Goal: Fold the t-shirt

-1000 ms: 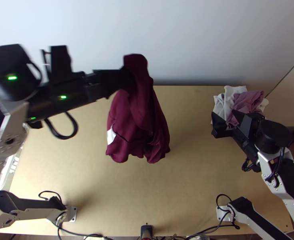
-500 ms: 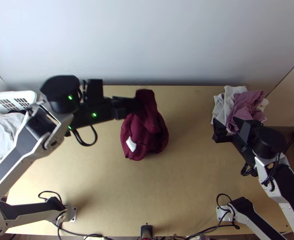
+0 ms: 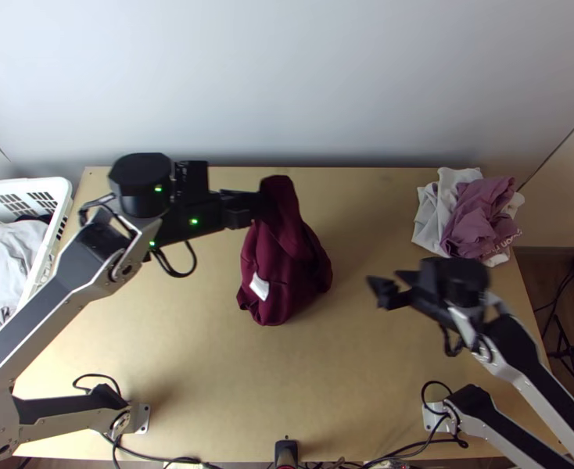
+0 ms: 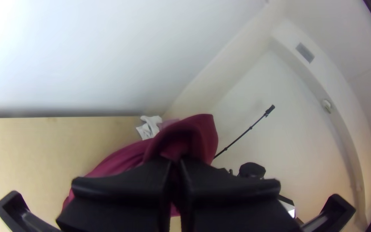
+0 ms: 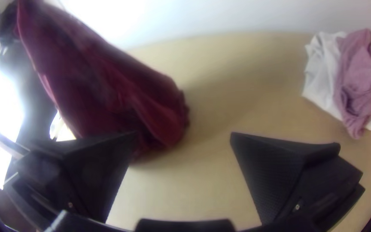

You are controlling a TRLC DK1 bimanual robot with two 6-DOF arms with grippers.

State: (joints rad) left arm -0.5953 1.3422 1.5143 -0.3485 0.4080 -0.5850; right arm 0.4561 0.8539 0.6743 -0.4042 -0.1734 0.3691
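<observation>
A: Where's the maroon t-shirt (image 3: 288,270)?
B: Hanging bunched over the middle of the worktop (image 3: 232,383), one end clamped in the left pincer (image 4: 176,162).
A: And the right pincer (image 5: 184,134)?
B: Spread apart, nothing between its fingers.
A: What worries you?
B: A single hold; the cloth's weight could drag it loose. And with the folds so crumpled, the right might pinch several layers, so it wouldn't open flat.

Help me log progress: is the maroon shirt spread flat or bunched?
Bunched, not spread: the maroon shirt hangs in loose folds from the left gripper, whose fingers are shut on its upper part.
</observation>
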